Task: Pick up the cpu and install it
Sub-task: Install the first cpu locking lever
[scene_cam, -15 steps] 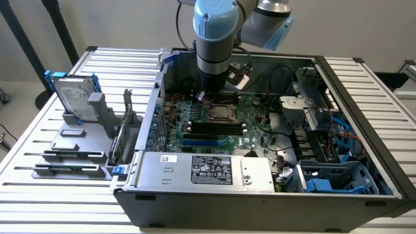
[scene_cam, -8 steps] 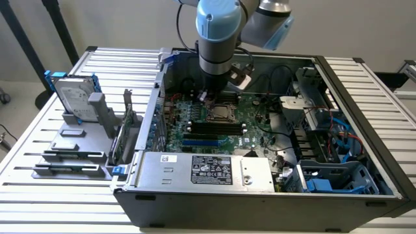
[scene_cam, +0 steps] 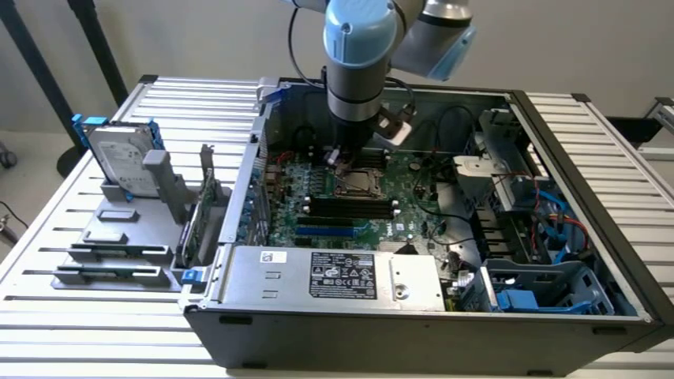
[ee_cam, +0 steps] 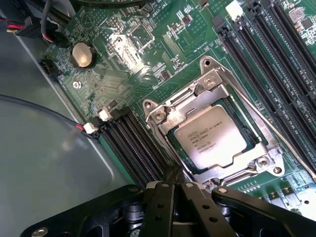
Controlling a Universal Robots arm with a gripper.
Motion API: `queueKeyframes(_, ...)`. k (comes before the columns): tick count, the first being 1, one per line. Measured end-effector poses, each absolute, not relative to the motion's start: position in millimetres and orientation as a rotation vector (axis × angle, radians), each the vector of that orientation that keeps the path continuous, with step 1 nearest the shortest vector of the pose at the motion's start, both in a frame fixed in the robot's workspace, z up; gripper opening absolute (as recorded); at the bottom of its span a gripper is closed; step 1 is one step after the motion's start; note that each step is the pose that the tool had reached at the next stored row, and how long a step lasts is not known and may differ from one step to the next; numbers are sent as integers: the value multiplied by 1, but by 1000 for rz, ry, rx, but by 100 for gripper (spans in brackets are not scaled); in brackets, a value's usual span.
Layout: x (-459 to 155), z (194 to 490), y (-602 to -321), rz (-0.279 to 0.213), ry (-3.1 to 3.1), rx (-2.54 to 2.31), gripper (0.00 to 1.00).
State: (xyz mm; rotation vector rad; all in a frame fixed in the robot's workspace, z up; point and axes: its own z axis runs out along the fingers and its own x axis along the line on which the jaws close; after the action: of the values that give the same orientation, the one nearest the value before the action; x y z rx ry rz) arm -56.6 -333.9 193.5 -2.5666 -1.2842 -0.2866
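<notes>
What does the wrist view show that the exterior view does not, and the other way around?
Only the wrist view: printed text on the cpu seated in its socket frame, a round coin battery, and the shut fingers near the socket. Only the exterior view: the whole computer case, the hard drive in a grey holder outside it, and the power supply. Both: the green board and black memory slots.

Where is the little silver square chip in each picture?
Exterior view: the chip sits in its socket on the green board, just below the robot's hand, inside the open computer case.
Wrist view: the chip lies inside the metal socket frame.
Shared landmark: the black memory slots beside the socket.
</notes>
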Motion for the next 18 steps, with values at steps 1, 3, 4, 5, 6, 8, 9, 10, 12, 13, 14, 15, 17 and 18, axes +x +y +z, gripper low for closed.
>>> queueKeyframes(1,-56,193,-334,-286,-1284,-2567,11)
queueKeyframes(3,-54,193,-334,-285,-1285,-2569,11)
queueKeyframes(4,-53,193,-334,-285,-1286,-2569,11)
queueKeyframes(5,-52,193,-334,-284,-1286,-2570,11)
queueKeyframes(6,-51,193,-334,-284,-1286,-2571,11)
queueKeyframes(8,-49,193,-334,-283,-1287,-2572,11)
queueKeyframes(9,-48,193,-334,-283,-1287,-2572,11)
queueKeyframes(10,-47,193,-334,-283,-1288,-2573,11)
queueKeyframes(12,-45,193,-334,-282,-1288,-2574,11)
queueKeyframes(13,-44,193,-334,-281,-1288,-2574,11)
queueKeyframes(14,-43,193,-334,-281,-1289,-2575,11)
queueKeyframes(15,-42,193,-333,-281,-1289,-2575,11)
queueKeyframes(17,-39,193,-333,-280,-1289,-2576,11)
queueKeyframes(18,-38,193,-333,-280,-1289,-2576,11)
